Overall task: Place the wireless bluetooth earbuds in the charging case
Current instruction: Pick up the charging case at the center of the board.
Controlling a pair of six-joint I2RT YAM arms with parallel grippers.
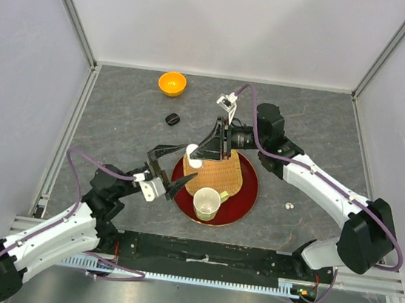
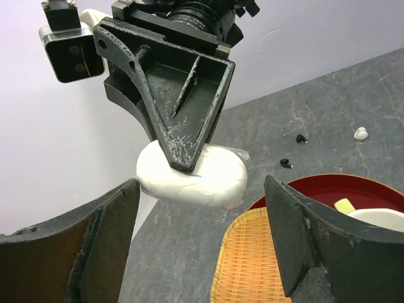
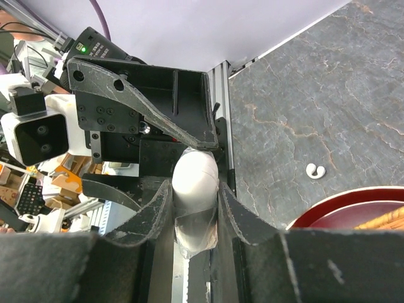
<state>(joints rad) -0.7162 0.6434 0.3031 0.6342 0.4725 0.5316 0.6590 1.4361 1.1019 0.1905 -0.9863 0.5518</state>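
The charging case [image 1: 192, 152] is a smooth white oval pebble, held in the air over the left rim of the red tray. My right gripper [image 3: 196, 189] is shut on the charging case [image 3: 196, 170], one finger on each flat side. My left gripper [image 2: 202, 208] stands wide open just in front of the charging case [image 2: 208, 180], not touching it. A white pair of earbuds [image 1: 289, 205] lies on the grey table right of the tray. Another white pair shows left of the tray in the right wrist view. Two black earbuds [image 2: 302, 138] lie apart on the table near a white earbud [image 2: 360, 133].
A round red tray [image 1: 247, 195] carries a woven bamboo basket [image 1: 219, 170] and a white cup [image 1: 206, 203]. An orange bowl [image 1: 172, 83] stands at the back left, with a small black oval object [image 1: 172, 118] in front of it. Walls enclose the table.
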